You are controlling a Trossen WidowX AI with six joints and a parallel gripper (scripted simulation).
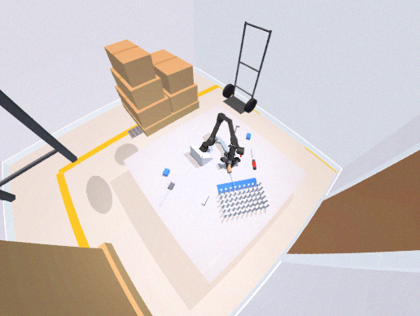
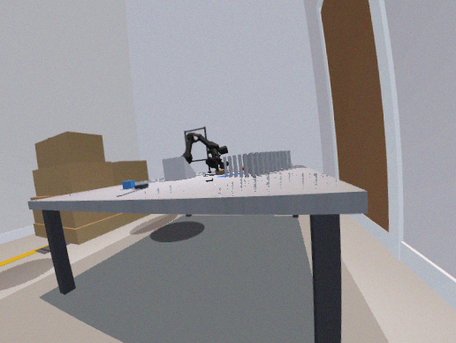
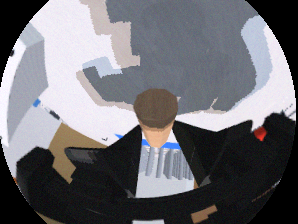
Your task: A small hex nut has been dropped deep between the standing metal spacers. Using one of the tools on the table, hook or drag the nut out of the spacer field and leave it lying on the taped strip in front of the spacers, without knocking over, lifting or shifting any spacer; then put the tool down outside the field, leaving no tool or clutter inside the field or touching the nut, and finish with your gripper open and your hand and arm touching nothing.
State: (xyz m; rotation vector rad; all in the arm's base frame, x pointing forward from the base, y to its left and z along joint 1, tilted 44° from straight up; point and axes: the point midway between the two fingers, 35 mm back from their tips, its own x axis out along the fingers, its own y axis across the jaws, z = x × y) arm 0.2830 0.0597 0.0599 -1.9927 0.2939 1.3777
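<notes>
My gripper (image 1: 229, 164) (image 3: 156, 125) is shut on the tan wooden handle (image 1: 229, 169) (image 3: 156, 108) of a tool, just behind the taped strip. The tool's thin shaft (image 1: 231, 177) reaches from the handle over the strip to the near edge of the spacer field; its tip cannot be made out. The blue taped strip (image 1: 244, 182) (image 3: 172, 145) runs along the arm side of the spacers. The grey metal spacers (image 1: 242, 201) (image 2: 267, 162) (image 3: 175, 164) stand upright in several rows. The hex nut cannot be made out in any view.
A red-handled tool (image 1: 254, 164) (image 3: 260, 133) lies beside the arm. A tool with a dark grey handle (image 1: 171, 186) and a small bent key (image 1: 205, 201) lie on the other side. Blue blocks (image 1: 166, 172) (image 1: 248, 136) (image 2: 128, 185) and a white box (image 1: 200, 155) (image 2: 176, 169) also stand on the table.
</notes>
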